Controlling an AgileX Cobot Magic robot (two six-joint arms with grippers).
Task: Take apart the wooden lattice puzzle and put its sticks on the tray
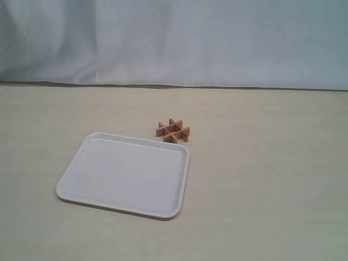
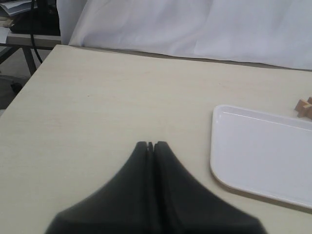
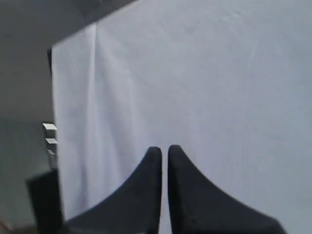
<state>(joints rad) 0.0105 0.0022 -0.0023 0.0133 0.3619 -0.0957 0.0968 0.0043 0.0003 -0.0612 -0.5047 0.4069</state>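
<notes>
The wooden lattice puzzle [image 1: 174, 131] stands assembled on the table, a small reddish-brown grid touching or nearly touching the far right corner of the white tray [image 1: 125, 174]. The tray holds no sticks. Neither gripper shows in the exterior view. In the left wrist view my left gripper [image 2: 150, 144] is shut on nothing, above bare table, with the tray [image 2: 263, 151] off to one side and a corner of the puzzle [image 2: 304, 106] at the frame's edge. My right gripper [image 3: 164, 148] faces the white curtain, its fingers almost together and empty.
A white cloth backdrop [image 1: 174, 38] hangs behind the light wooden table [image 1: 272, 190]. In the left wrist view the table's edge and a dark stand with cables [image 2: 29, 29] lie beyond its far corner.
</notes>
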